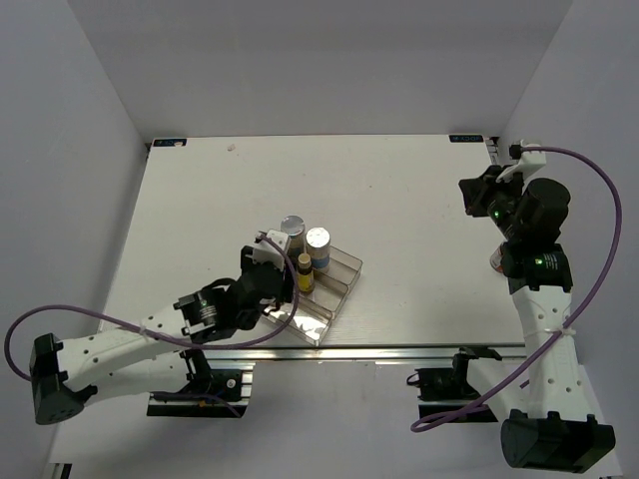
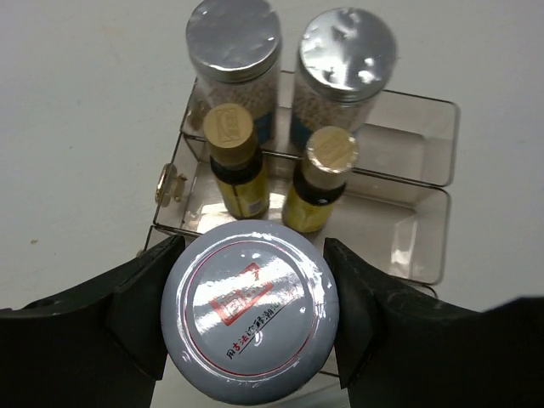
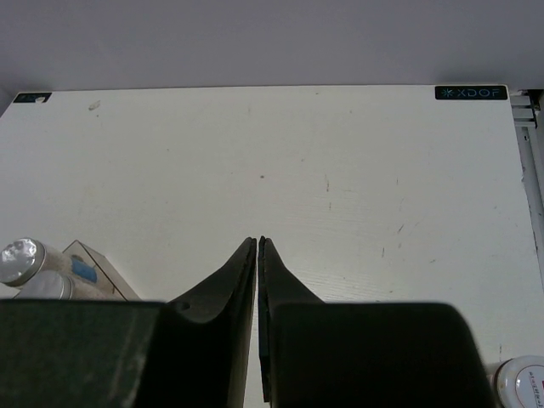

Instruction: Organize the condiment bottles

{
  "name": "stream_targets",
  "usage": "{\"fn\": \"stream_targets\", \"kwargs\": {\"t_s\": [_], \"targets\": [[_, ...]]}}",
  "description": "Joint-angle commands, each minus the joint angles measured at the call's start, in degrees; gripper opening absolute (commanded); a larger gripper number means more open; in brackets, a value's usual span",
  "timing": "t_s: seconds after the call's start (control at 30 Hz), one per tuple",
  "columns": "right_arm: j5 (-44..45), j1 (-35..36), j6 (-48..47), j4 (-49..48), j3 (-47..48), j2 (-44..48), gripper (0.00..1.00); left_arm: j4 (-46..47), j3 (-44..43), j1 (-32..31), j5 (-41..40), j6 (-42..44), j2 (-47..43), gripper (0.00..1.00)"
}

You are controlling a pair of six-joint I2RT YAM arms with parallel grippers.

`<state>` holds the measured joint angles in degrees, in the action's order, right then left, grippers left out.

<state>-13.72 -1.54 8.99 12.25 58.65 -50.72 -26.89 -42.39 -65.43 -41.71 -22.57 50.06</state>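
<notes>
Left gripper (image 2: pixel 251 297) clenched on a squat white-lidded jar (image 2: pixel 249 310), its two black fingers (image 2: pixel 144 306) pressing opposite sides of the lid. The jar is held at the near end of the clear plastic stepped tray (image 2: pixel 444 136), just in front of two slim yellow gold-capped bottles (image 2: pixel 236 161) – behind these, two silver-capped cylinders (image 2: pixel 234 42) fill the far row. Whether the jar's base already rests in the near compartment cannot be told. The step in hand appears to be placement: lower the jar straight down, keep it upright and clear of the yellow bottles, and open the jaws only once it sits flat. Right gripper (image 3: pixel 257 242) – closed on nothing, poised over the white table (image 3: pixel 340 153); a second white-lidded jar (image 3: pixel 520 384) stands just beside it, near the table's right edge, well apart from the tray
</notes>
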Motion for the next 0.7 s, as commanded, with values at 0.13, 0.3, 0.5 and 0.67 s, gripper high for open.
{"fn": "stream_targets", "kwargs": {"t_s": [0.13,0.3,0.5,0.67], "targets": [[-0.26,-0.3,-0.03,-1.62,-0.73,0.18,0.1,11.41,4.33,12.68,4.09,-2.13,3.2,0.0],[-0.52,-0.3,-0.29,-1.88,-1.0,-0.17,0.1,16.6,7.58,14.54,4.97,-1.16,5.3,0.0],[-0.61,-0.39,-0.64,-2.06,-1.44,0.09,0.1,23.45,10.66,15.33,6.12,-0.2,8.2,0.0],[-0.43,-0.3,-1.08,-2.06,-1.7,0.27,0.15,24.26,11.89,15.33,5.86,-1.86,10.49,0.0]]}}
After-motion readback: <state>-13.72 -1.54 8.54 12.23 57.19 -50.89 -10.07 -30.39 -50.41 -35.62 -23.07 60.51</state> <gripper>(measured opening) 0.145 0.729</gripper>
